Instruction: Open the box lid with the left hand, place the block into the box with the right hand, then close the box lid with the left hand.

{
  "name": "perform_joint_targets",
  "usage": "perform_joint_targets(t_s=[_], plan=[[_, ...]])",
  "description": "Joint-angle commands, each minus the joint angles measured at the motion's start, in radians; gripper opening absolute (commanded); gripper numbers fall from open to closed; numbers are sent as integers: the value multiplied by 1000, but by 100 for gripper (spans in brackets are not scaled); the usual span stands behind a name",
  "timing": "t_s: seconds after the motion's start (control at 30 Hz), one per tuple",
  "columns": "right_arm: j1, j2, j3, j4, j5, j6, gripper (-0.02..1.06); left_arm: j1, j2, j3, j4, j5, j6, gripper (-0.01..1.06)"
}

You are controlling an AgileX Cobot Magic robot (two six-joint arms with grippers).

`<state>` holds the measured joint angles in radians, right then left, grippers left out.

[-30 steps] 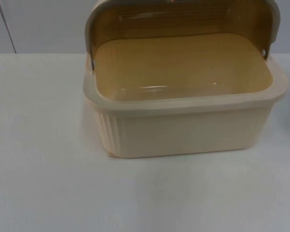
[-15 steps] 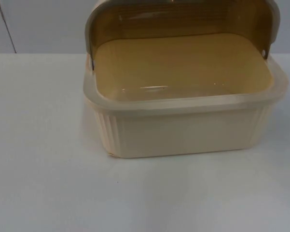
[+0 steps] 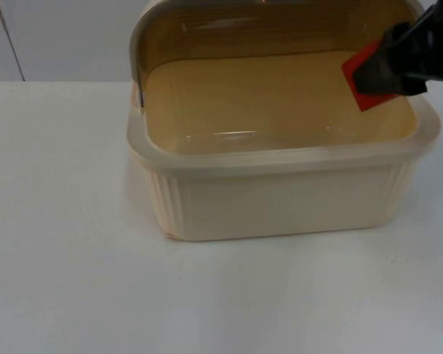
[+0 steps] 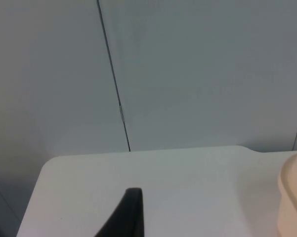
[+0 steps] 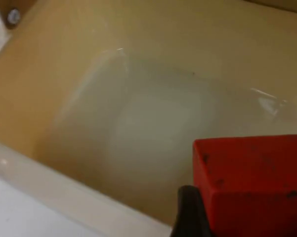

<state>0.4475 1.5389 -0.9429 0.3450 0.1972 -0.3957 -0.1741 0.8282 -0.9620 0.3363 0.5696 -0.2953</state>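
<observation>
Over the box's right rear corner: your right gripper (image 3: 374, 74) hangs there pinching the red block (image 3: 361, 74), which it carries above the open cavity, not yet down on the floor. The box (image 3: 280, 199) sits on the white table (image 3: 59, 280) with its lid (image 3: 144, 37) swung up and back, so step one reads as done.

Key relation: the block is already inside the rim line, and the box floor (image 5: 148, 128) lies directly below and ahead of it. In the right wrist view the red block (image 5: 252, 182) sits against the black fingertip (image 5: 188, 212), with the near rim (image 5: 64, 187) passing underneath and bare pale floor beyond it. Judgement: your coming move is mostly straight down, perhaps a little toward the middle, then release. Watch the right wall; the block is near it.

Left gripper (image 4: 123, 217): waiting well off to the box's left, looking across the table at the grey partition wall (image 4: 188, 74), the box's edge (image 4: 294, 197) just beside its line of sight. You cannot tell whether its fingers are spread or together. It is the arm farther from the lid.
</observation>
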Motion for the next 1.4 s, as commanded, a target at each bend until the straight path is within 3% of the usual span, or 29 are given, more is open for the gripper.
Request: perform_joint_targets(t_s=[0.0, 0.2, 0.27, 0.67, 0.77, 0.83, 0.87, 0.97, 1.07, 1.2, 1.23, 1.37], plan=[[6, 35, -1, -7, -72, -15, 17, 5, 0, 1, 2, -10, -4, 104], [8, 122, -3, -7, -197, -39, 17, 5, 0, 1, 11, -10, -4, 104], [8, 157, -3, -7, -305, -42, 17, 5, 0, 1, 11, -10, -1, 104], [31, 220, -3, -6, -354, -42, 17, 5, 0, 1, 15, -8, 2, 104], [55, 220, -3, -6, -378, -42, 31, 5, 0, 1, 15, -6, 2, 104], [65, 220, -3, -4, -383, -42, 55, 5, 0, 1, 15, 1, 2, 104], [65, 220, -3, -4, -383, -42, 55, 5, 0, 1, 15, 1, 2, 104], [65, 220, -3, -1, -387, -38, 100, 5, 0, 1, 15, 8, 2, 104], [65, 220, -3, -1, -387, -38, 104, 5, 0, 1, 15, 25, 7, 104], [65, 182, -3, -1, -326, -34, 104, 5, 0, 1, 15, 30, 10, 104], [65, 159, -3, -1, -270, -34, 104, 5, 0, 1, 15, 28, 10, 104], [65, 34, -3, -1, 133, -34, 104, 5, 0, 1, 11, 26, 10, 104]])
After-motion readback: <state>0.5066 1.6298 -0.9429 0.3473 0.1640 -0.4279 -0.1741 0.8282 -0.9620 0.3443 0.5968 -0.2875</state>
